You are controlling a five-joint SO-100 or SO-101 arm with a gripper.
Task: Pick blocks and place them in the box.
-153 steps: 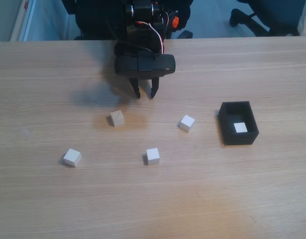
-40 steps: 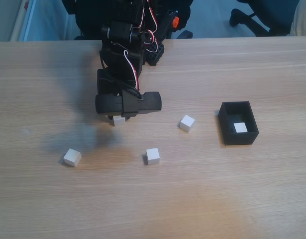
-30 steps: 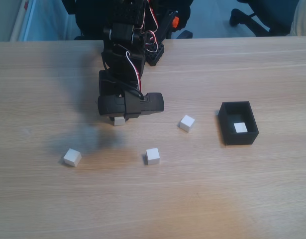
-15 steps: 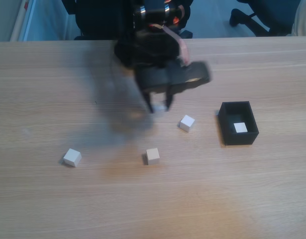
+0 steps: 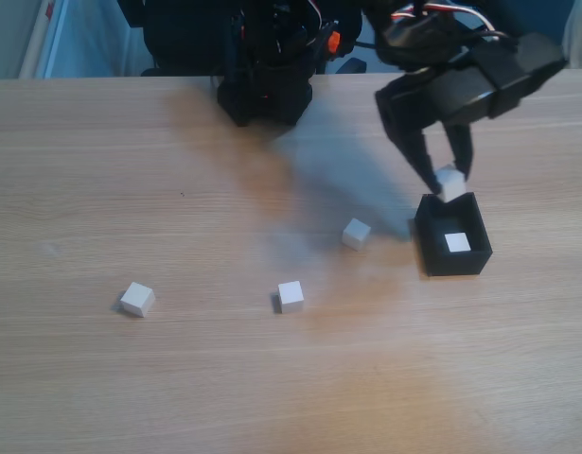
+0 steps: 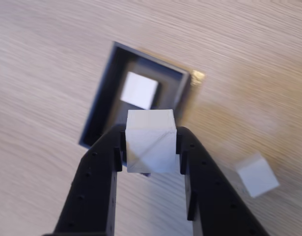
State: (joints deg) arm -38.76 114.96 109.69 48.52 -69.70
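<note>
Blocks lie scattered across the wooden table [image 5: 101,397], and going left to right in the fixed view the first block [image 5: 136,299] sits far out at about 8 o'clock from the table's middle. A second block [image 5: 290,296] rests near 6 o'clock of the middle, well apart from the first. A third block [image 5: 356,233] sits tilted at about 2 o'clock from the second, near the left wall of the box [image 5: 430,255]; the wrist view shows this one [image 6: 257,174] low on the right, clear of the box [image 6: 99,115].

Next comes the gripper [image 5: 446,183], hanging from the blurred black arm [image 5: 466,76] that reaches in from 12 o'clock. Its two fingers are pinched on a held block [image 5: 450,183], which hovers over the far rim of the box, at 12 o'clock of the tray. The wrist view confirms the grip: the held block [image 6: 151,140] is squeezed between both black fingers [image 6: 99,182] of the gripper [image 6: 151,147], above the near end of the box.

Inside the black box one more block [image 5: 457,243] lies flat on the floor, seen also in the wrist view [image 6: 139,90]. A small yellowish speck [image 6: 197,76] lies on the table just beside the box's corner there.
</note>
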